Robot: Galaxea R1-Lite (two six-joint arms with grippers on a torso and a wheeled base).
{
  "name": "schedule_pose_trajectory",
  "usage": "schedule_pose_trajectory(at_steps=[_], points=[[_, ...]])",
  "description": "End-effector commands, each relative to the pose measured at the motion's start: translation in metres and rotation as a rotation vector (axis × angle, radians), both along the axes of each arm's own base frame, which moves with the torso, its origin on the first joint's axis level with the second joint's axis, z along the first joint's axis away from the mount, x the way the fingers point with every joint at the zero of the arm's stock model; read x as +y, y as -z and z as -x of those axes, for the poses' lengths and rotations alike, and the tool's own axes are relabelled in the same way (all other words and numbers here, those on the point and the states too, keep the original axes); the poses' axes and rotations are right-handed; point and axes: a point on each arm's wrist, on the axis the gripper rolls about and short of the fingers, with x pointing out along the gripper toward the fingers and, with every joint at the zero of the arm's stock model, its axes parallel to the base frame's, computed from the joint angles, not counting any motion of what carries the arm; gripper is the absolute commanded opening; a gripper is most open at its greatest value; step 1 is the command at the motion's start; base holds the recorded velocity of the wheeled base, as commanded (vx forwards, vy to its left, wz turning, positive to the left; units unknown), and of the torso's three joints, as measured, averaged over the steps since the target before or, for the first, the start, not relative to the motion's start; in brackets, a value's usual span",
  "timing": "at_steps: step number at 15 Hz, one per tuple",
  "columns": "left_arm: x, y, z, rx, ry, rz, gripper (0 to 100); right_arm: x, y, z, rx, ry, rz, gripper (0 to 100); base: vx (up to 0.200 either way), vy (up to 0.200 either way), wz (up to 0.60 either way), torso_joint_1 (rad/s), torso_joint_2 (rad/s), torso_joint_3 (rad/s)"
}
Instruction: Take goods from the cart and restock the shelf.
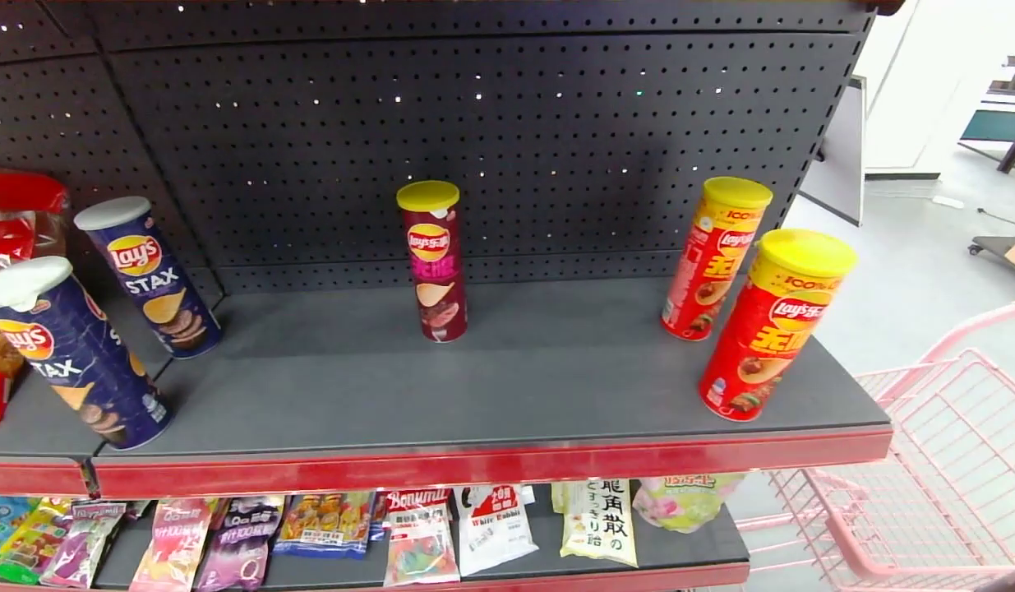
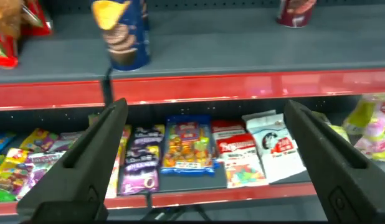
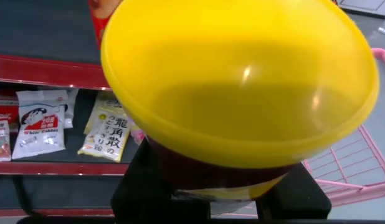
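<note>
A chip can with a yellow lid (image 3: 236, 81) and a dark red body stands upright in my right gripper (image 3: 217, 199), whose black fingers are shut on its lower part. Behind it lies the red edge of the shelf (image 3: 37, 70). My left gripper (image 2: 205, 162) is open with nothing in it, in front of the lower shelf's snack bags (image 2: 186, 149). On the upper shelf board (image 1: 474, 386) stand two blue cans (image 1: 149, 275), one maroon can (image 1: 435, 261) in the middle, and two red cans with yellow lids (image 1: 770, 325) at the right.
The pink wire cart (image 1: 943, 477) stands to the right of the shelf, below board height. Free board lies between the maroon can and the blue cans, and between it and the red cans. A black pegboard (image 1: 474, 140) backs the shelf.
</note>
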Motion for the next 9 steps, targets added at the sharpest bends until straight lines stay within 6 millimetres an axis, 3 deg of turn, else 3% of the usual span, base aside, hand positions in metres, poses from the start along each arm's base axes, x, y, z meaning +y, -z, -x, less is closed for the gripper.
schedule_pose_trajectory(at_steps=[1,7,9], points=[[0.000,0.000,0.000,0.002,0.000,0.000,100,0.000,0.001,0.001,-0.007,0.000,0.000,0,0.000,0.200,0.00,-0.002,0.00,0.007],[0.000,0.000,0.000,0.002,0.000,0.000,100,-0.001,0.014,0.008,-0.034,-0.002,-0.004,0,0.000,0.200,0.00,0.004,0.00,0.003],[0.000,0.000,0.000,0.002,0.000,0.001,100,-0.001,0.016,0.010,-0.043,-0.003,-0.005,0,0.000,0.000,0.00,0.000,0.00,0.000]])
